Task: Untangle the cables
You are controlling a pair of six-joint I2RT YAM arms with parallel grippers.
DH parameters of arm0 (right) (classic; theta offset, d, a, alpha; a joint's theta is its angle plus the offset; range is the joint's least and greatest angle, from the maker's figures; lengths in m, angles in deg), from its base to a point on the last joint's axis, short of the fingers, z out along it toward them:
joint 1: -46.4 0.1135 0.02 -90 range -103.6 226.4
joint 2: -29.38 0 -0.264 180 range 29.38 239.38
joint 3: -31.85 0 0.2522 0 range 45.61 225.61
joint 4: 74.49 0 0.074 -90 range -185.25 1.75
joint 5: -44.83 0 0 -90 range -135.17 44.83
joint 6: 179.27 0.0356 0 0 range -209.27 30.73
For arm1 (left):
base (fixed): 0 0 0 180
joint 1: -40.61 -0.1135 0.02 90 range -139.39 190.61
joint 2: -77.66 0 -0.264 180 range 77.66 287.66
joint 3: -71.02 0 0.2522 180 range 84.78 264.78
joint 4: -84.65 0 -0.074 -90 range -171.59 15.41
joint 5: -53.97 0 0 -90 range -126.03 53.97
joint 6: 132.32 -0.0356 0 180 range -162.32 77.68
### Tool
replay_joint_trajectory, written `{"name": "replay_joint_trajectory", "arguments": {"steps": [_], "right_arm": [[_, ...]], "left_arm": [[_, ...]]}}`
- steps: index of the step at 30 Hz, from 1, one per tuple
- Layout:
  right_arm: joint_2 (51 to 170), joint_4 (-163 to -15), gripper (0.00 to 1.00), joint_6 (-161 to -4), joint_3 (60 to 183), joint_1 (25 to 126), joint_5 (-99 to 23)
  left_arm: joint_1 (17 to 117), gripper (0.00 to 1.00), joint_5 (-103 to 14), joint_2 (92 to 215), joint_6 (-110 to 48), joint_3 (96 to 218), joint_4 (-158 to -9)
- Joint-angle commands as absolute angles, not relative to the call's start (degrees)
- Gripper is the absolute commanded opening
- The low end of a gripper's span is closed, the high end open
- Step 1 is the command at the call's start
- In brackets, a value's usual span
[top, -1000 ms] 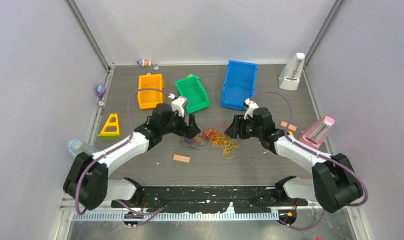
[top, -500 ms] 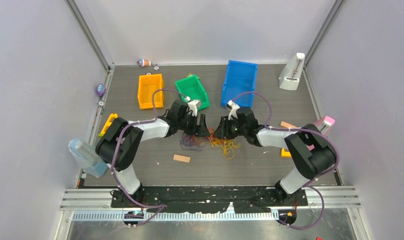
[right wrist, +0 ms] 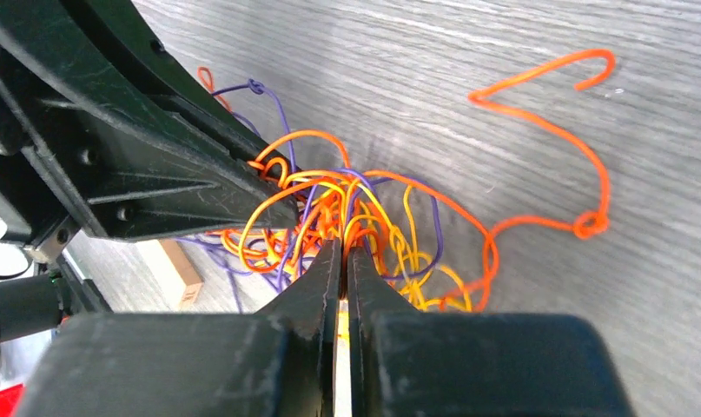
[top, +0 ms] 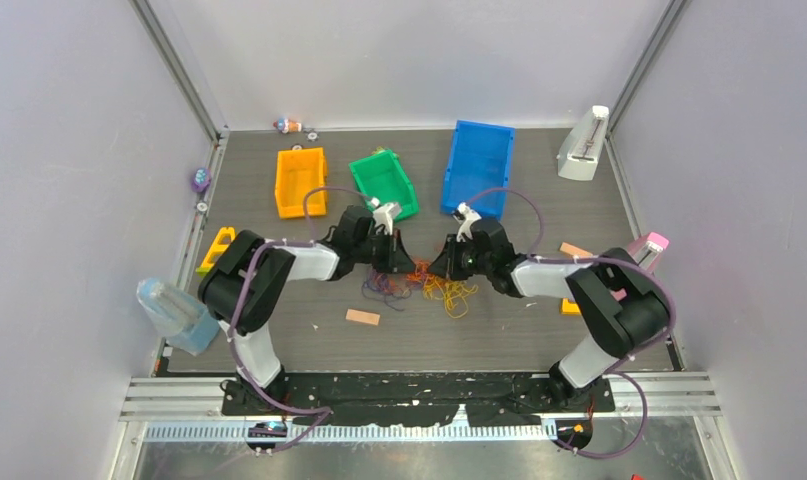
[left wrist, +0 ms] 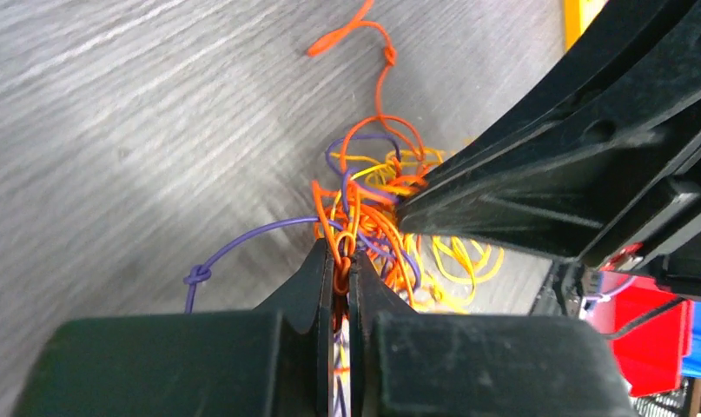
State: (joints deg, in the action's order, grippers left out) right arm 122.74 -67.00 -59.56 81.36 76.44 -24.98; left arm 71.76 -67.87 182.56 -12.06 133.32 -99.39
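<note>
On the table (top: pixel 539 335), cables (top: pixel 441 290) knotted together, orange, yellow, purple

- The left jaws and right jaws meet tip to tip over the cables (top: pixel 447 290) mid-tabletop, walling off the centre.
- An orange bin (top: pixel 301 182), green bin (top: pixel 384 183) and blue bin (top: pixel 477 167) line the far side.
- Bare tabletop (top: pixel 459 335) runs along the near edge, broken only by a small wooden block (top: pixel 362 317).
</note>
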Motion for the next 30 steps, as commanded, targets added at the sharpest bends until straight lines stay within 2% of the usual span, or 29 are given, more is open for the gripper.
{"name": "replay_joint_trajectory", "arguments": {"steps": [1,5,9,15,18,22,24,25,26,27,28,29,30], "right_arm": [[111.1,-74.65,0.05,-60.98,79.35,75.28,-37.53],[101.12,-83.21,0.05,-59.03,76.61,72.88,-55.98],[92.86,-85.45,0.05,-58.38,73.26,71.41,-62.37],[86.76,-91.28,0.05,-57.87,73.41,70.69,-66.95],[86.27,-86.55,0.05,-62.78,74.11,70.61,-57.34],[88.96,-80.77,0.05,-66.08,76.35,70.61,-33.36],[90.16,-78.5,0.05,-65.69,77.99,70.86,-25.51],[90.49,-77.66,0.05,-65.57,78.72,71.43,-23.39],[90.87,-77.38,0.05,-65.61,80.34,71.79,-19.95],[90.89,-77.27,0.06,-65.8,81.08,72.65,-18.63],[90.86,-77.36,0.09,-66.29,82.45,73.02,-16.67],[90.75,-77.9,0.35,-66.49,83.45,73.49,-16.2],[90.62,-78.42,0.5,-66.63,83.82,73.57,-16.7]], "left_arm": [[65.19,0.0,-68.0,172.72,-9.35,126.0,-105.77],[59.82,0.0,-63.01,161.69,-9.46,118.39,-105.18],[59.11,0.0,-53.54,153.09,-9.43,112.47,-104.4],[59.03,0.0,-44.65,142.65,-9.32,109.31,-101.2],[59.11,0.0,-48.29,141.82,-12.5,112.46,-98.01],[60.75,0.0,-56.81,146.56,-14.6,118.47,-95.33],[62.88,0.03,-57.45,147.75,-15.53,119.88,-94.67],[64.22,0.09,-57.44,148.18,-16.2,120.47,-94.41],[65.7,0.22,-57.4,148.39,-17.13,120.97,-94.31],[67.2,0.43,-57.26,148.61,-18.39,121.63,-93.91],[68.76,0.6,-56.89,148.87,-19.72,122.41,-92.95],[70.24,0.73,-56.55,149.33,-21.34,123.23,-92.04],[71.52,0.8,-56.37,149.89,-22.69,124.17,-91.26]]}}
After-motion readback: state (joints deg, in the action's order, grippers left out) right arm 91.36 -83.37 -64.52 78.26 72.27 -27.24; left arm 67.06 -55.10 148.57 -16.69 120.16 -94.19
